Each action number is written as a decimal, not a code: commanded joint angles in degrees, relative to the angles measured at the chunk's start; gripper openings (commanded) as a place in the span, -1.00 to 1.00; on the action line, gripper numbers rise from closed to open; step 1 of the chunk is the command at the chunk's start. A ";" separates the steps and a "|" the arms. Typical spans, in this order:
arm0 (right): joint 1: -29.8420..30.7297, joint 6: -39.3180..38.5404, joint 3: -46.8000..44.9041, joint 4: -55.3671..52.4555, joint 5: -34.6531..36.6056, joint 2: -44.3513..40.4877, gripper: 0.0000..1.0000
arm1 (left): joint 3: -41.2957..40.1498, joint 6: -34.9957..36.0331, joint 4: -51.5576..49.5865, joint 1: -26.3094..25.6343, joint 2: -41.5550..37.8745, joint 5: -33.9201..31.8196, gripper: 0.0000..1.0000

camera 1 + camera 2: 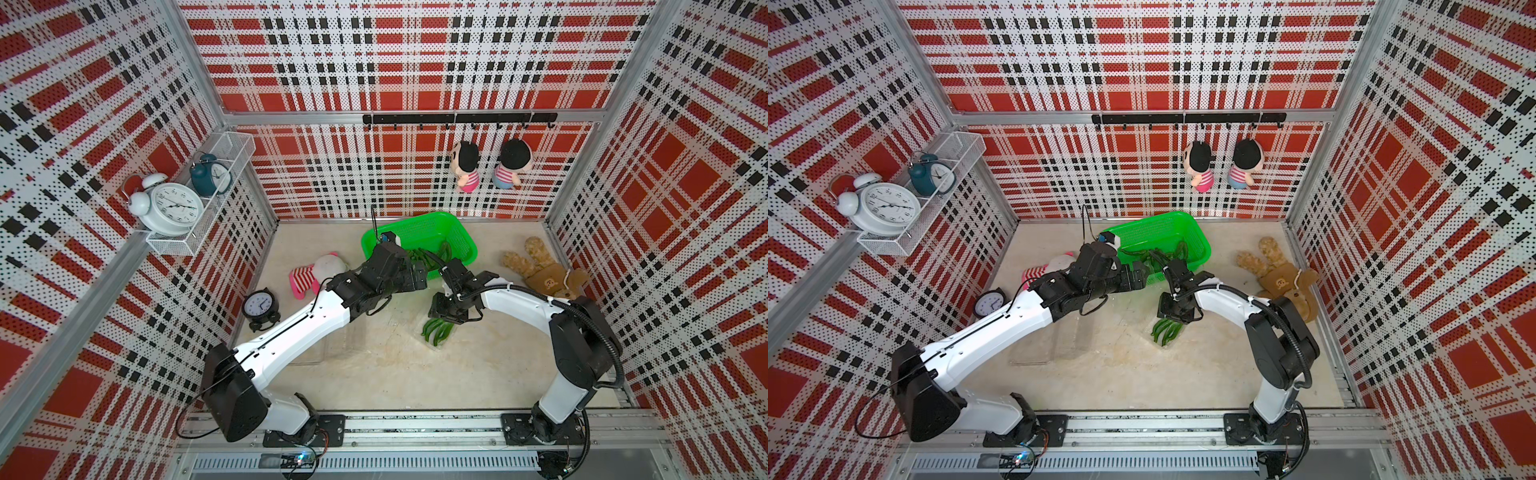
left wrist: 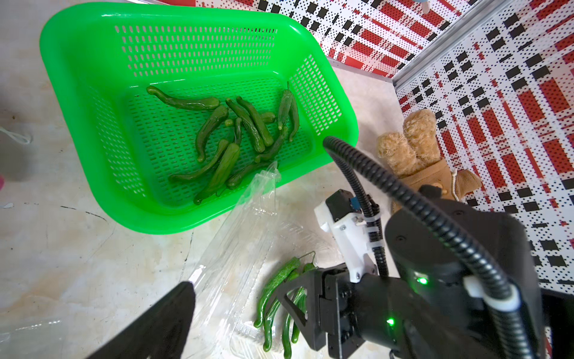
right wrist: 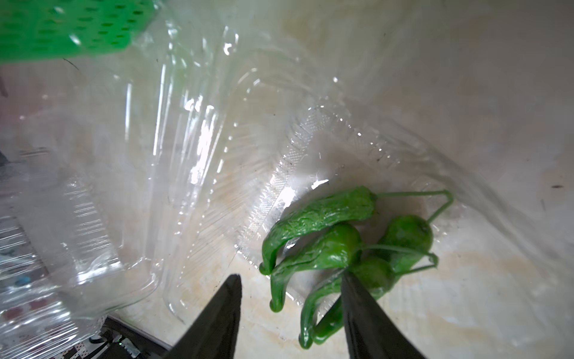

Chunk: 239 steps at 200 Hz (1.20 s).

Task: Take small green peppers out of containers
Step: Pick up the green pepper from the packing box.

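Right end effector (image 3: pixel 289 275) is held over the open container (image 2: pixel 245 337) at table (image 1: pixel 395 374) centre, jaws moderately apart, nothing gripped. A few peppers (image 3: pixel 316 217) are found in its tray, one tip seen between the fingers (image 3: pixel 372 317); more are piled in the basket (image 2: pixel 77 77) on the far side. Left end effector (image 1: pixel 419 276) is placed at the raised lid (image 2: pixel 245 211); its jaws are wide open.

Robot test cell, plaid perforated walls (image 1: pixel 395 62), aluminium frame (image 1: pixel 291 119)
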 commanded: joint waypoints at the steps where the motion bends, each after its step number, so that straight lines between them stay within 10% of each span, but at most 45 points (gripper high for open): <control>1: 0.68 -0.25 0.72 -1.60 1.48 1.84 0.06 | -0.89 0.18 0.18 0.51 -1.94 -0.48 1.00; 239: 1.01 2.88 4.12 -2.05 3.29 2.47 -0.70 | -1.70 3.43 -0.34 4.70 -2.82 1.79 1.00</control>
